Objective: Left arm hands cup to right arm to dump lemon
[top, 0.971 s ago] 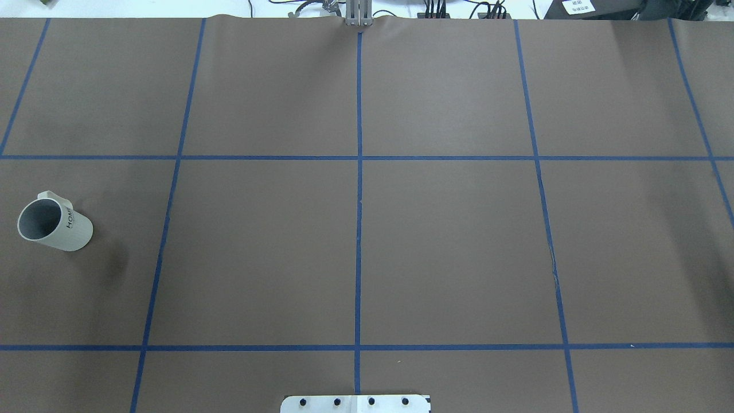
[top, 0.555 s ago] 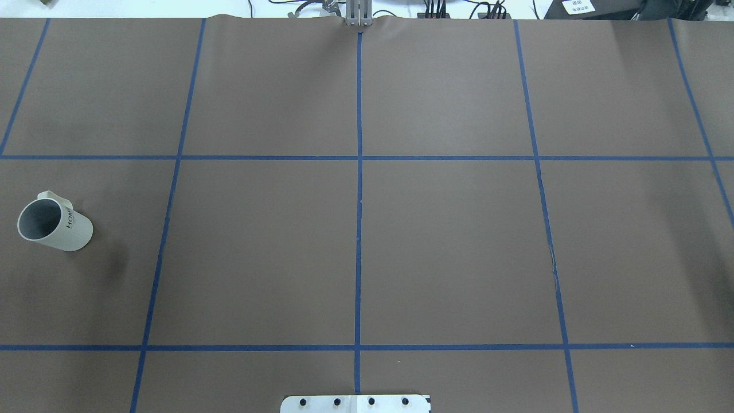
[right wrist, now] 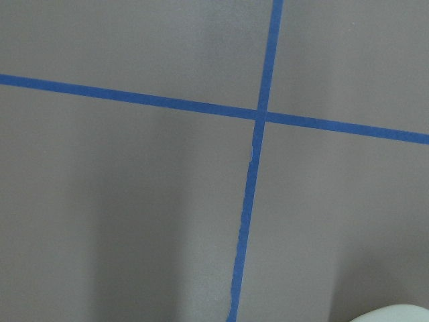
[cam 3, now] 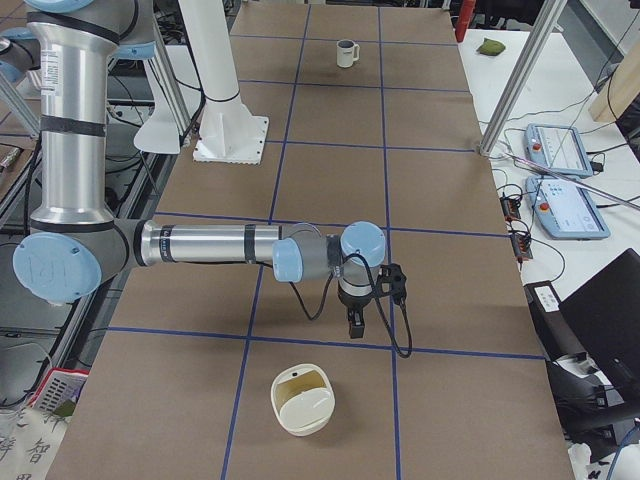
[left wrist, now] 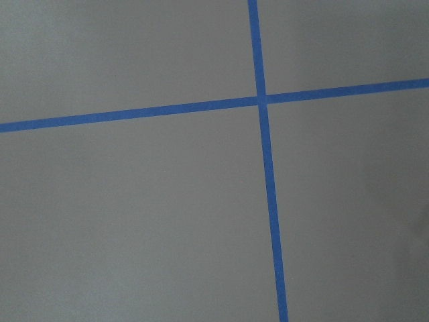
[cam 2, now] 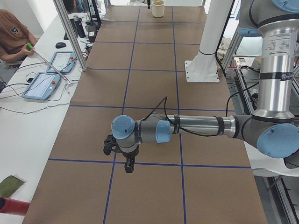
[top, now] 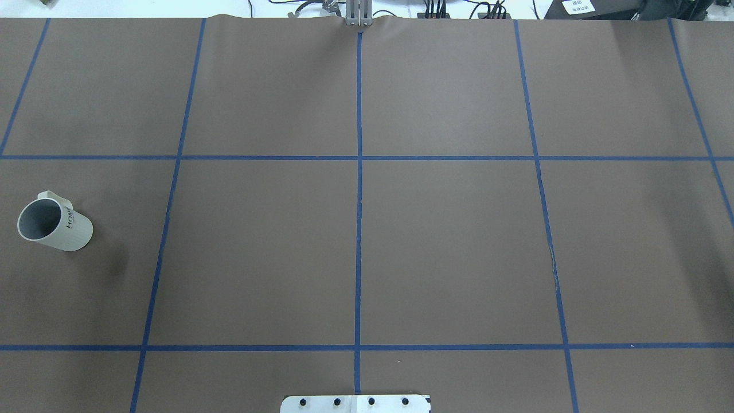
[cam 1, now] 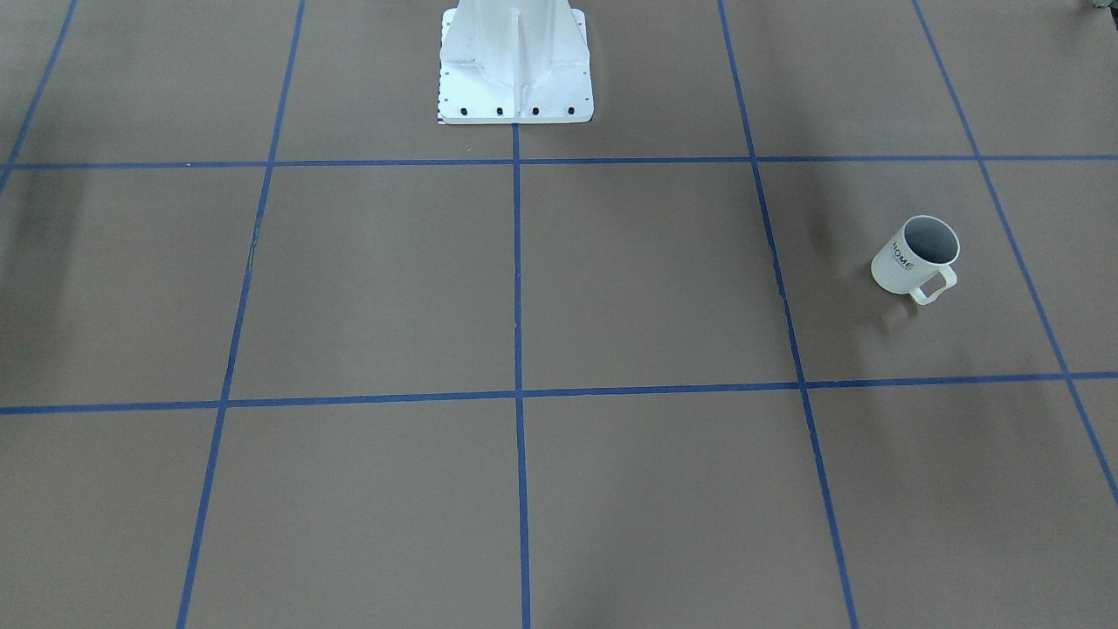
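Note:
The cream-white cup (top: 54, 225) lettered "HOME" stands upright on the brown table near its left end, also seen in the front-facing view (cam 1: 914, 256) and far off in the exterior right view (cam 3: 346, 52). Its handle points away from the robot. Its inside looks grey, and the lemon shows in no view. The left gripper (cam 2: 128, 166) hangs above the table on the near arm, pointing down. The right gripper (cam 3: 357, 325) does the same. I cannot tell whether either is open or shut. Both wrist views show blue tape crossings, and the right one also shows a pale container's rim.
A cream round container (cam 3: 303, 400) sits at the table's right end, also seen far off in the exterior left view (cam 2: 158, 8). The white robot pedestal (cam 1: 515, 70) stands at mid-table. A seated person (cam 2: 11, 37) and control tablets (cam 2: 42, 84) are at the side desk.

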{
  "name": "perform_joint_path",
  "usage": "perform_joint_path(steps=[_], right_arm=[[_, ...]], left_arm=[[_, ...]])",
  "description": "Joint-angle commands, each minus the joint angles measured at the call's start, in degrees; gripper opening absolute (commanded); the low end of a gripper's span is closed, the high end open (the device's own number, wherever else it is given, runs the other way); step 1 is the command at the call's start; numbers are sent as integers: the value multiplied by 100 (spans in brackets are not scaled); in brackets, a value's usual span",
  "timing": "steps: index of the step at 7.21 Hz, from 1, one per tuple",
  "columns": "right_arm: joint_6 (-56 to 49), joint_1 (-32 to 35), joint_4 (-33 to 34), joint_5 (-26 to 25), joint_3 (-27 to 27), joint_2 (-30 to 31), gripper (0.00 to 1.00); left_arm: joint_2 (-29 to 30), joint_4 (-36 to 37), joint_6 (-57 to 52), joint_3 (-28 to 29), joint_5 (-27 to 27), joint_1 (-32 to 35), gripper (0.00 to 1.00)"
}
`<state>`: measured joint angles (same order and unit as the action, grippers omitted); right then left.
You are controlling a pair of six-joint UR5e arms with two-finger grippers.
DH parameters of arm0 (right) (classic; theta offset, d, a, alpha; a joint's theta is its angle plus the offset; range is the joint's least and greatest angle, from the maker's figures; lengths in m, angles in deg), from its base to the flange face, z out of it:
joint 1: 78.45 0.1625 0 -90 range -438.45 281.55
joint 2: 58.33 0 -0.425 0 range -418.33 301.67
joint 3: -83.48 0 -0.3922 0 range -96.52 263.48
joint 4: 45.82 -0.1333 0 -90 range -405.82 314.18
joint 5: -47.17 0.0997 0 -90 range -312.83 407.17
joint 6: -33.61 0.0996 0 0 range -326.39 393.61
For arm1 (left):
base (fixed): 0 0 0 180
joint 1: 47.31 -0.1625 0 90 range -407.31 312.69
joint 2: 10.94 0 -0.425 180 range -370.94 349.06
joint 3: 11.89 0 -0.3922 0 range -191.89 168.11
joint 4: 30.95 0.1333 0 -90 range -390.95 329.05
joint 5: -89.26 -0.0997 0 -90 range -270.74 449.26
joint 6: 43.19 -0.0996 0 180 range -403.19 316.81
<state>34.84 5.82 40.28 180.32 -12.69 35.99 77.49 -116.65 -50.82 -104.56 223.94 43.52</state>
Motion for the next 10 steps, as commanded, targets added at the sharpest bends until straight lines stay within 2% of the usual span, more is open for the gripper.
perform_joint_path(steps=[1, 6, 7, 10], right_arm=[[-97, 19, 692, -52, 10, -395, 100], [-193, 195, 803, 18, -25, -327, 100], [-272, 195, 803, 27, -25, -318, 100], [-282, 186, 1127, 9, -130, -336, 100]], left_arm=[[60, 124, -1, 30, 31, -4, 100], [34, 124, 7, -110, -4, 22, 100], [43, 124, 356, -137, 5, 22, 100], [8, 97, 456, -137, 40, 22, 100]])
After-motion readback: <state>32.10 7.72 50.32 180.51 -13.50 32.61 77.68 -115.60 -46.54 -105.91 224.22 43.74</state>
